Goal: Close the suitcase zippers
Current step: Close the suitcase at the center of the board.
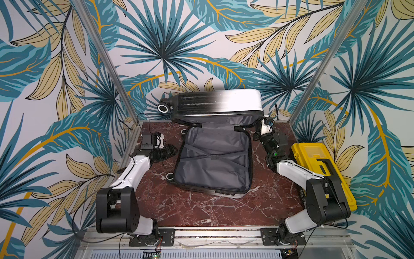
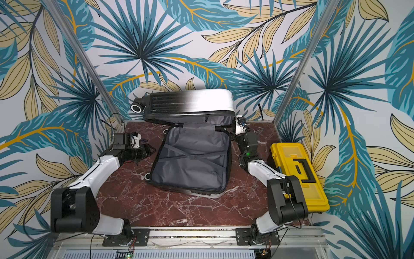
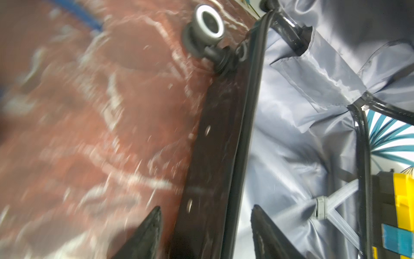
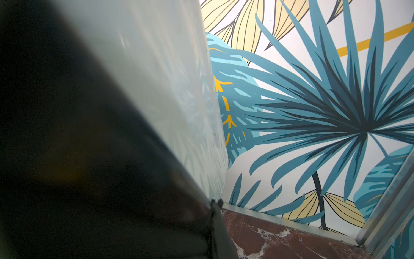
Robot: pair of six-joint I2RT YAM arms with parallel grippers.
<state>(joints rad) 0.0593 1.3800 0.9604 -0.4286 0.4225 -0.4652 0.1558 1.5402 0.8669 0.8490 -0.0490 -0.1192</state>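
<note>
The suitcase lies open on the marble table. Its lower half [image 1: 212, 161] [image 2: 190, 161] shows grey lining, and its white-to-black lid [image 1: 215, 103] [image 2: 190, 103] stands tilted up at the back. The black zippers track [image 1: 251, 157] [image 3: 253, 101] runs round the lower rim; I cannot make out any pull tabs. My left gripper [image 1: 171, 149] [image 2: 149, 149] [image 3: 206, 207] is open at the case's left side, one finger over the table and one over the lining, astride the black wall. My right gripper [image 1: 264, 118] [image 2: 239, 118] [image 4: 215, 203] is shut, empty, and pressed against the lid's right end.
A yellow toolbox [image 1: 322, 170] [image 2: 295, 170] [image 3: 403, 201] lies along the table's right edge behind the right arm. A spinner wheel [image 3: 209, 22] sticks out at the case's left rear corner. Metal frame posts and the leaf-patterned walls close in the back and sides.
</note>
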